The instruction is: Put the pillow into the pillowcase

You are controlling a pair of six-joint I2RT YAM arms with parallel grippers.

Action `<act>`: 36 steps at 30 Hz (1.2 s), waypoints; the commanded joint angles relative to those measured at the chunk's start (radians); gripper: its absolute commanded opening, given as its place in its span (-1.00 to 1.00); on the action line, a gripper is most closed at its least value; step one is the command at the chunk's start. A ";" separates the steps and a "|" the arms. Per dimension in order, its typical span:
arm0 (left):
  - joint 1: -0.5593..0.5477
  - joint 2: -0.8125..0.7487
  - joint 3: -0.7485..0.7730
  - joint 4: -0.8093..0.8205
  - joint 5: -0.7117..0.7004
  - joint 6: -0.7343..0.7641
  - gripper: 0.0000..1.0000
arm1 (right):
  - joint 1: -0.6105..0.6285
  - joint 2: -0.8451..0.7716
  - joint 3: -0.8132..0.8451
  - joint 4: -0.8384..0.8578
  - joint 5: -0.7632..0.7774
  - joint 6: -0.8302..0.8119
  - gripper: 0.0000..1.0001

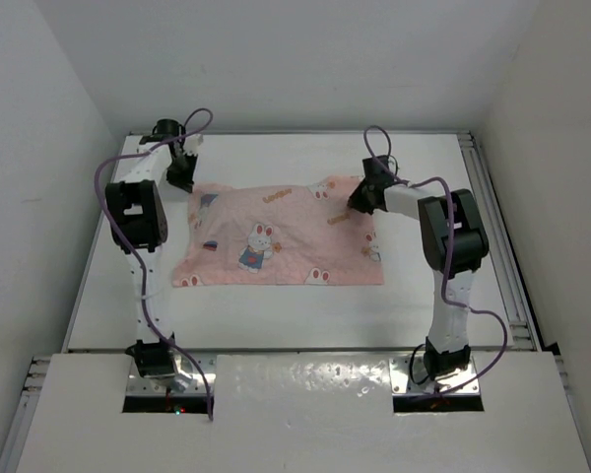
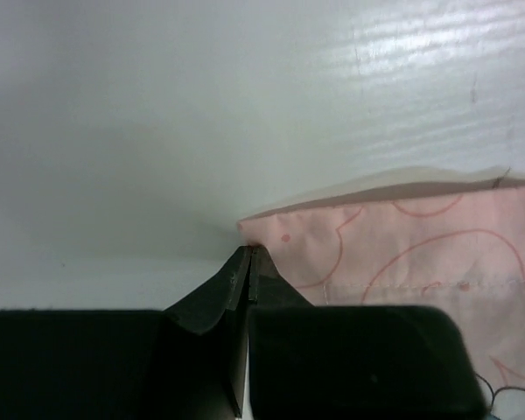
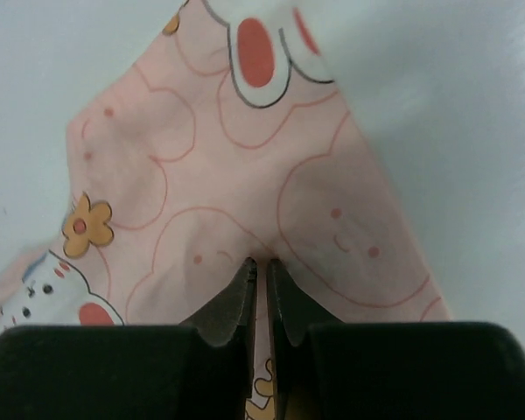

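Observation:
The pale-pink pillowcase (image 1: 276, 236) with cartoon rabbits lies spread flat on the white table (image 1: 276, 310). The olive-grey pillow shows in no view. My left gripper (image 1: 180, 179) is at the case's far left corner. In the left wrist view its jaws (image 2: 249, 252) are shut with the tips right on the corner of the pink cloth (image 2: 402, 236). My right gripper (image 1: 361, 201) is at the far right corner. In the right wrist view it (image 3: 262, 262) is shut on a pinch of the pillowcase (image 3: 227, 175), with cloth showing between the fingers.
White walls enclose the table on the left, back and right. A metal rail (image 1: 494, 227) runs along the right edge. Purple cables (image 1: 103, 187) loop off both arms. Bare table lies between the case and the arm bases.

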 commanded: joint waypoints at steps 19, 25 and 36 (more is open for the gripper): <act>-0.008 0.027 0.135 0.334 -0.070 -0.131 -0.14 | -0.078 0.044 0.169 -0.057 0.068 -0.192 -0.61; 0.038 -0.157 0.109 0.290 -0.057 -0.188 0.36 | -0.077 -0.166 0.140 -0.147 0.082 -0.419 0.31; 0.121 -0.646 -0.341 0.187 -0.074 -0.051 0.69 | -0.113 -0.669 -0.182 -0.446 0.166 -0.543 0.97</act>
